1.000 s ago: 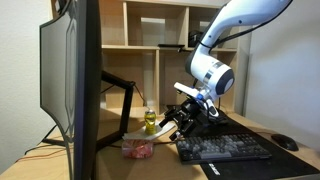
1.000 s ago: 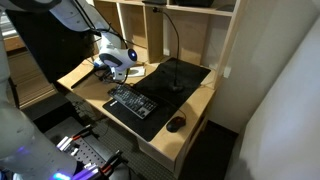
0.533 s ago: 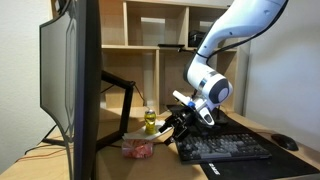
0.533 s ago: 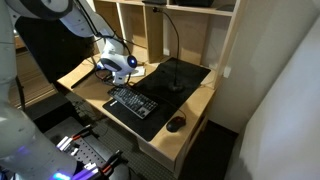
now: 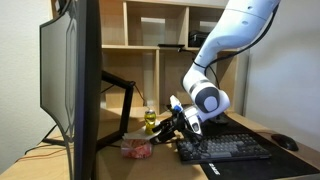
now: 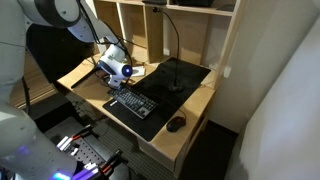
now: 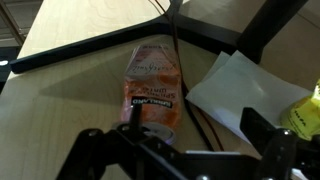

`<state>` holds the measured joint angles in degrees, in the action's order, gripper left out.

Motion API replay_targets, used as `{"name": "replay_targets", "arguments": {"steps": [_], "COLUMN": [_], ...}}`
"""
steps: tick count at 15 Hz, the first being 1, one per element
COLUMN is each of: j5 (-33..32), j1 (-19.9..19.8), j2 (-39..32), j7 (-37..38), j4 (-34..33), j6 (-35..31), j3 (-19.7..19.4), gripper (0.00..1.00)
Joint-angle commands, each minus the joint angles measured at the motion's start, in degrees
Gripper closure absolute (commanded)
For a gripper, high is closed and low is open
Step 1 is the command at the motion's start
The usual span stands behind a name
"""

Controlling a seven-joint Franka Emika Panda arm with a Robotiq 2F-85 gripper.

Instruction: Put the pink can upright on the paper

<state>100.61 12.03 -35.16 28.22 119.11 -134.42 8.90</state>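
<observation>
The pink can (image 7: 152, 90) lies on its side on the wooden desk, its top end toward the camera in the wrist view. It also shows in an exterior view (image 5: 137, 148), low beside the monitor. The paper (image 7: 240, 95) lies flat just to the right of the can, with a dark cable between them. My gripper (image 7: 180, 158) is open and empty, its two dark fingers spread wide above the can's near end. In an exterior view the gripper (image 5: 166, 126) hangs above and to the right of the can. It is small in the other exterior view (image 6: 112, 82).
A yellow-green can (image 5: 149, 120) stands behind the pink can, at the paper's far edge (image 7: 306, 112). A large monitor (image 5: 75, 80) stands close on the left. A black keyboard (image 5: 225, 148) on a black mat and a mouse (image 5: 287, 143) lie to the right. Shelves stand behind.
The arm has swung down and toward the monitor, bringing the open gripper lower and closer to the can. The can, paper and yellow-green can have not moved.
</observation>
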Motion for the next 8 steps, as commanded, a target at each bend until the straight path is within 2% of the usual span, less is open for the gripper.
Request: {"name": "replay_targets", "arguments": {"steps": [1,2,6,8], "j5": [-0.02,-0.02,-7.21,-8.25], "j1": [0.4,0.41,-0.2,-0.11], "j2": [0.09,0.09,-0.07,-0.62], "j7": [0.4,0.5,5.94,7.0], "j4": [0.02,0.02,-0.03,-0.68], "j6": [0.25,0.27,5.3,6.34], "j3": [-0.37,-0.35,-0.67,-0.98], "gripper": [0.0,0.0,0.0,0.0]}}
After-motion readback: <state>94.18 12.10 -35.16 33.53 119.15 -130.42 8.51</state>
